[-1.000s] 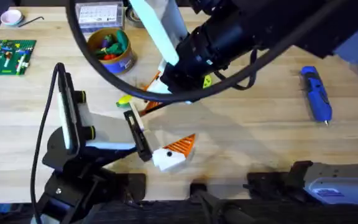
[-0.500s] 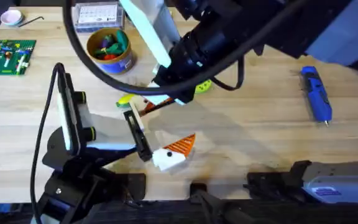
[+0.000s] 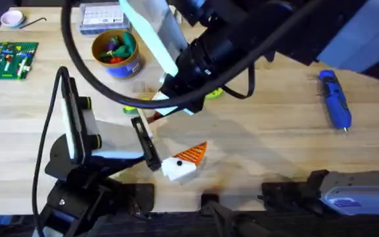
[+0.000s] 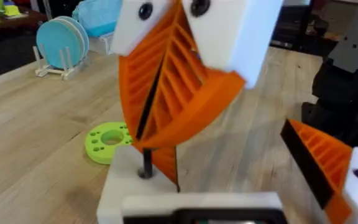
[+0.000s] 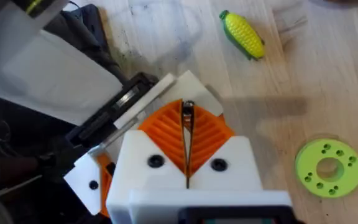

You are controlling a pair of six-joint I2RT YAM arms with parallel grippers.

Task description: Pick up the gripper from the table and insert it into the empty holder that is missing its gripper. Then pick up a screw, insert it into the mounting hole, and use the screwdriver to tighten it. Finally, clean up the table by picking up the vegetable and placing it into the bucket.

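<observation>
A: Right hand (image 5: pixel 187 163) hangs above the bench (image 3: pixel 268 131), orange pads pressed together on a thin dark screw. Left hand (image 3: pixel 184 160)?

B: Spread, held above the bench. Toy corn (image 5: pixel 243 35) lies on the planks, near the green disc (image 5: pixel 327 168). Blue screwdriver (image 3: pixel 334 99) lies far right.

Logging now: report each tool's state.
Left tool: open, holding nothing.
Right tool: shut; whether it grips anything cannot be told.
</observation>
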